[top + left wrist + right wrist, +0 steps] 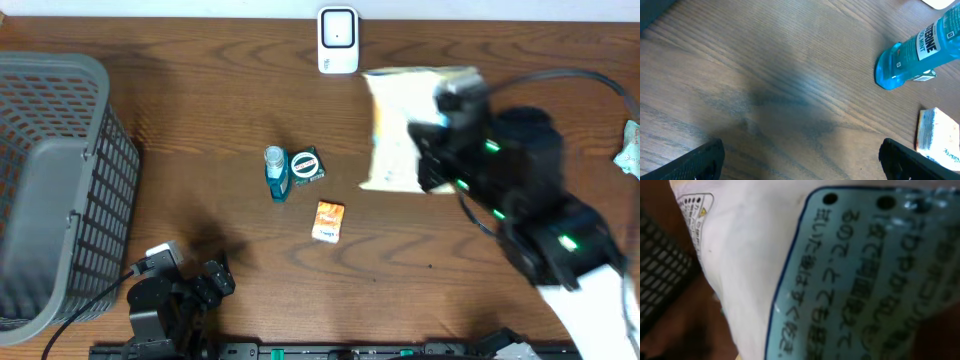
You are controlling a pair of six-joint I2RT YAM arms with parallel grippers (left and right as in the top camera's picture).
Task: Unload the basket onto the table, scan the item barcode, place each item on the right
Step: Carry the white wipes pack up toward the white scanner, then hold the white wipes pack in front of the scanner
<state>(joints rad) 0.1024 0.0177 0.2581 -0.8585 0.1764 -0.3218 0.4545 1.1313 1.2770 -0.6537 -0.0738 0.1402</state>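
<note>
The item is a white and yellow plastic package, held up above the table just right of the white scanner at the back edge. My right gripper is shut on the package's right side. In the right wrist view the package fills the frame with pale blue printed text and hides the fingers. No barcode shows in any view. My left gripper rests near the front left, open with only bare table between its fingers.
A grey mesh basket stands at the left. Mid-table lie a blue mouthwash bottle, a small dark box and an orange packet. Another packaged item sits at the right edge.
</note>
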